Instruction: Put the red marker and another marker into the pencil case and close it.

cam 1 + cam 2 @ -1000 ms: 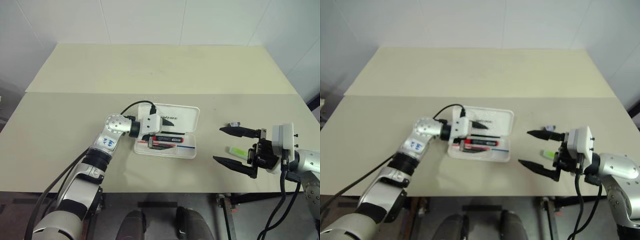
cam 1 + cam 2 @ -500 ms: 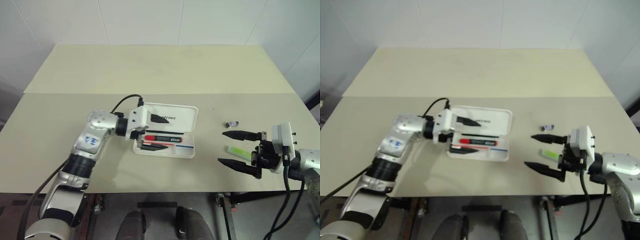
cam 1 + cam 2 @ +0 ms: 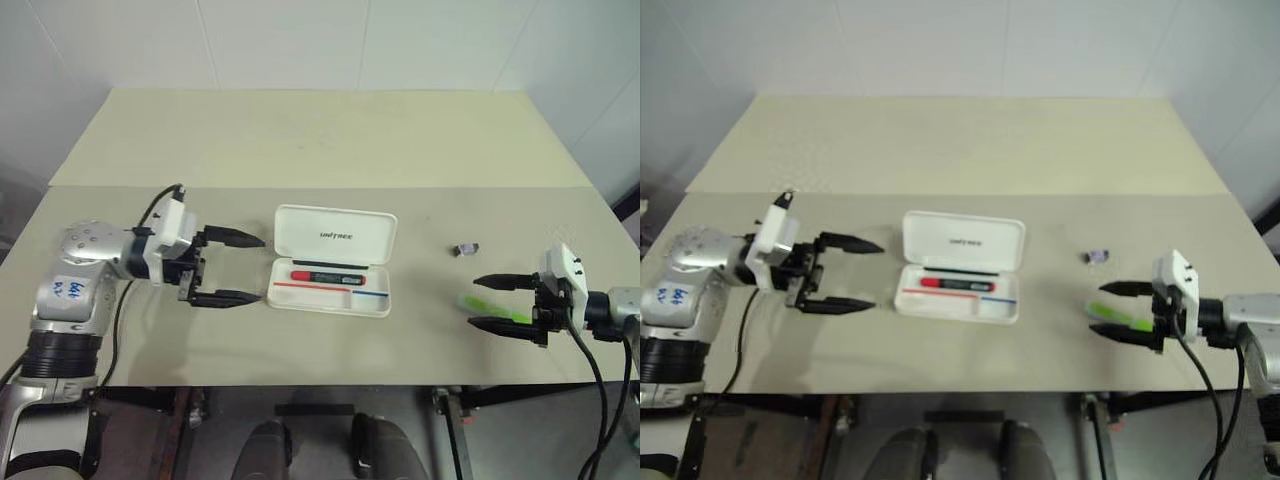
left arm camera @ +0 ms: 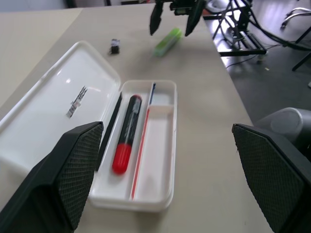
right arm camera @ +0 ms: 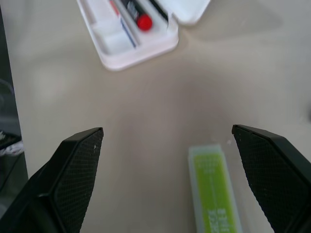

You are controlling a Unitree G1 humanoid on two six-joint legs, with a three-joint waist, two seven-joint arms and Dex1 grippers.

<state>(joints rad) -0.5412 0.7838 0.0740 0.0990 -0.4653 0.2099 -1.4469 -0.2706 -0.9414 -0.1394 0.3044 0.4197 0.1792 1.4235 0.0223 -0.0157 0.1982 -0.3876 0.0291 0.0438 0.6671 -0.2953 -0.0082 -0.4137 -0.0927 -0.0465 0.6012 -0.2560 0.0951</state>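
Observation:
The white pencil case (image 3: 336, 236) lies open at the table's middle, lid flat toward the far side. The red marker (image 3: 327, 275) rests in its tray, also seen as the red marker (image 4: 125, 141) in the left wrist view. My left gripper (image 3: 260, 268) hovers open and empty just left of the case, pointing at it. The lime-green marker (image 3: 468, 299) lies on the table at the right. My right gripper (image 3: 1100, 308) is open low over the table, one finger on each side of the green marker (image 5: 214, 189), not touching it.
A tiny dark grey object (image 3: 465, 248) sits on the table beyond the green marker. The beige table (image 3: 300, 140) stretches far back to a white wall. Its front edge runs just below both grippers.
My left gripper has drawn back to the left, away from the case, leaving the red marker in the tray. My right gripper has sunk and shifted right, so its fingers now flank the green marker.

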